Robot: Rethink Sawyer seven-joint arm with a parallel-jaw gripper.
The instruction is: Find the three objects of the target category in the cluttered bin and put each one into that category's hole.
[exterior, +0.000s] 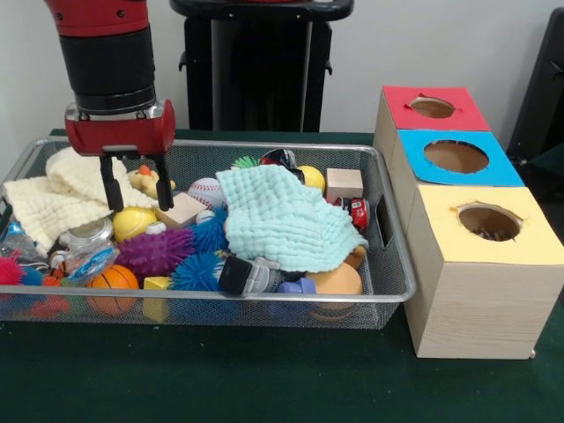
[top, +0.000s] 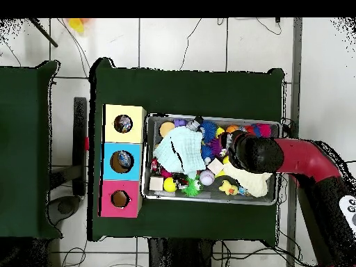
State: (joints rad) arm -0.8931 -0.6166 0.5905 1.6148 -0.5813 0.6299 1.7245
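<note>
Wire-mesh bin (exterior: 388,291) holds two waffle cloths, several spiky rubber balls and one baseball (exterior: 205,191); three round-holed wooden boxes (exterior: 476,291) stand at 3 o'clock. Gripper (exterior: 137,188) fingers spread, empty.

A dark green table (top: 188,87) stands on a floor of pale tiles (top: 174,42) with dark grout lines. Thin cables (top: 76,42) trail over the tiles beyond the table. A second green surface (top: 24,146) lies beside it. Behind the table rises a plain grey-white wall (exterior: 414,44).
</note>
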